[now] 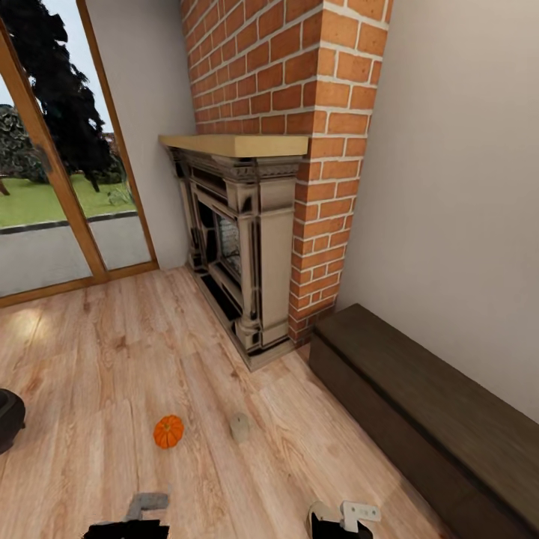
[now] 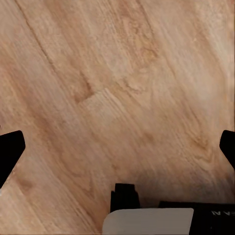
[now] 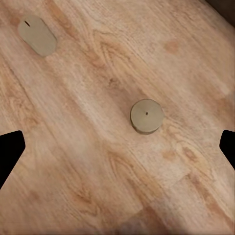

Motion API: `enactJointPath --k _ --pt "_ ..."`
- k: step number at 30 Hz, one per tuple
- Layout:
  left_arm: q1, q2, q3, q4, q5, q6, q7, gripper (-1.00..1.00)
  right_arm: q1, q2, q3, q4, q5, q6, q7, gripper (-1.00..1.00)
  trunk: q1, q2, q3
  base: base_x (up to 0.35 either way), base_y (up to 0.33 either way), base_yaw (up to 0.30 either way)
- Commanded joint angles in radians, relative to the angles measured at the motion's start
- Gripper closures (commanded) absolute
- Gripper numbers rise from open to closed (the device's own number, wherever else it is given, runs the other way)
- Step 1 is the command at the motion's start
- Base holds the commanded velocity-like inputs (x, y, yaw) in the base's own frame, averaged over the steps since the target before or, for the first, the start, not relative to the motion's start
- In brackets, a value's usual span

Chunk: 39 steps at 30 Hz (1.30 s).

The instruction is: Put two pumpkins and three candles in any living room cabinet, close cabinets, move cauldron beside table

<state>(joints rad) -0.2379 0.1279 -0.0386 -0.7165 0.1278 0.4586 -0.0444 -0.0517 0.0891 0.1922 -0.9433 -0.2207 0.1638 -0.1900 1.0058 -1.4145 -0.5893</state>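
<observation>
The right hand (image 3: 117, 147) stands wide, its two dark fingertips at either edge of the wrist view, nothing between them. Below it on the floor (image 3: 98, 161) stands a candle (image 3: 147, 116), upright, wick up; a second candle (image 3: 37, 35) stands farther off. Both are stubby, stiff cylinders, probably light and a little waxy, so I would close across the round side, low on the body, and squeeze gently to keep it from popping out.

The left hand (image 2: 117, 147) is likewise wide and empty, over bare planks.

In the head view a candle (image 1: 239, 427) stands near the robot, with a pumpkin (image 1: 168, 431) to its left, well apart. The pumpkin looks hard, ribbed and round: grip across its widest part, not by the stem.

At the far left edge is the cauldron (image 1: 9, 419), its inside hidden. At the right, along the wall, runs the cabinet (image 1: 419, 404), shut, contents unseen.
</observation>
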Motion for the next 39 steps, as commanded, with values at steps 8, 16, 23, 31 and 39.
enactJointPath --k 8,16,23,31,39 --pt "0.013 0.0 -0.008 -0.124 0.007 -0.081 0.003 -1.0 0.0 0.003 0.007 0.011 -0.006 0.0 -0.007 -1.0 0.0 -0.001 -0.001 0.191 0.0 0.0" --pt "0.029 -0.001 -0.009 -0.125 0.01 -0.099 0.005 -1.0 0.0 0.003 0.008 0.014 -0.006 -0.001 -0.005 -1.0 0.0 -0.001 -0.001 0.12 0.0 0.0" --pt "0.031 -0.001 -0.009 -0.126 0.013 -0.1 0.005 -1.0 0.0 0.003 0.01 0.032 -0.006 -0.001 -0.005 -1.0 0.0 -0.001 -0.001 0.017 0.0 0.0" --pt "0.045 -0.001 -0.008 -0.139 0.013 -0.104 0.003 -1.0 0.0 0.003 0.012 0.051 -0.006 -0.001 -0.005 -1.0 0.012 -0.022 -0.01 0.001 0.0 0.0" --pt "0.053 -0.001 -0.007 -0.143 0.013 -0.109 0.003 -1.0 0.0 0.004 0.014 0.052 -0.005 -0.003 -0.004 -1.0 0.042 -0.078 -0.036 0.0 0.0 0.0"
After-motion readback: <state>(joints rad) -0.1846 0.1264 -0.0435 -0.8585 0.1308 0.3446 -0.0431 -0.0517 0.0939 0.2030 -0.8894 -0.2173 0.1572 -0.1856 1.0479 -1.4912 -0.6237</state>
